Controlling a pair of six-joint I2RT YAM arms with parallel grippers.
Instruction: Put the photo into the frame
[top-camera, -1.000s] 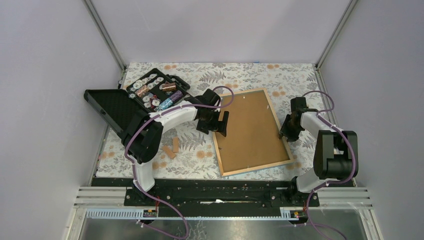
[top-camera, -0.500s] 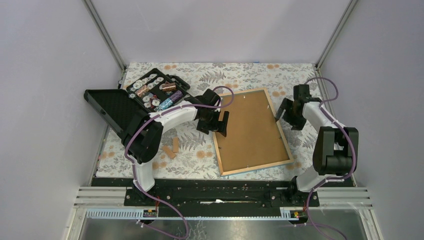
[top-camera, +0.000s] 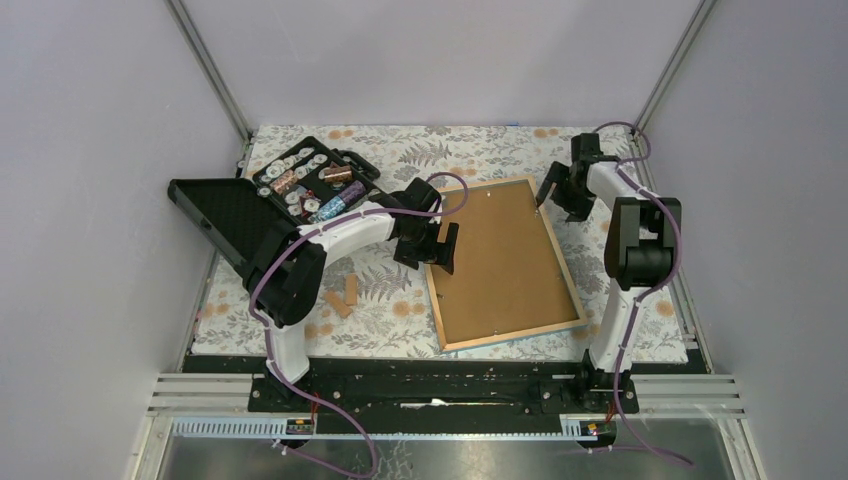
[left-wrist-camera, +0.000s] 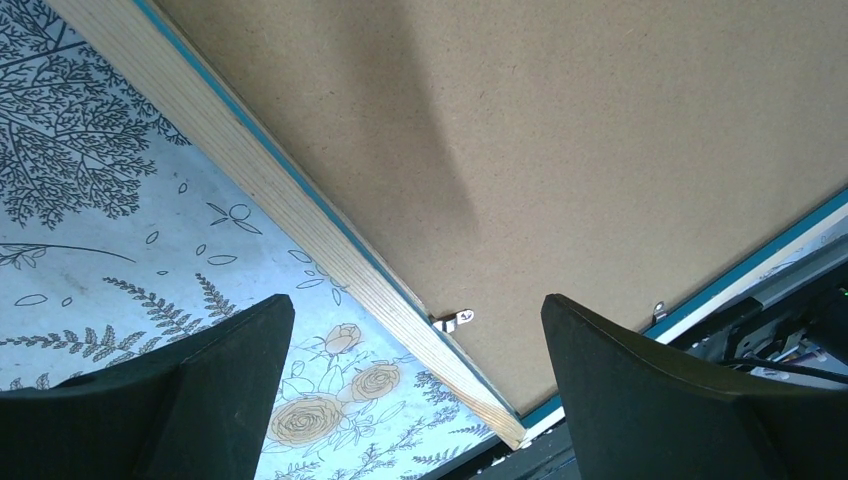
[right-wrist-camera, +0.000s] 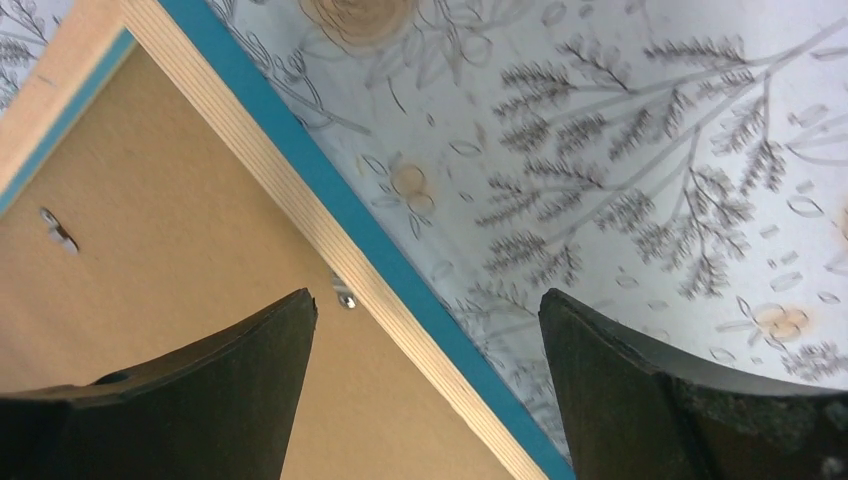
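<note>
From above, the large thin wood-rimmed rectangular picture frame (top-camera: 510, 337) is seen lying back-up on the floral-patterned tabletop (top-camera: 390, 315), with a plain brown backing board (top-camera: 500, 262) set in it. The left gripper (top-camera: 443, 250) is placed at its left rim, the right gripper (top-camera: 553, 196) by its far right corner.

In the left wrist view, the left gripper (left-wrist-camera: 415, 315) is spread wide and empty over the rim.

In the right wrist view, the right gripper (right-wrist-camera: 425, 305) is likewise opened wide, with nothing gripped and the blue-edged rim seen between its fingers.

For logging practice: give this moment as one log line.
frame face down | left claw open over left rim | right claw open over right rim
</note>
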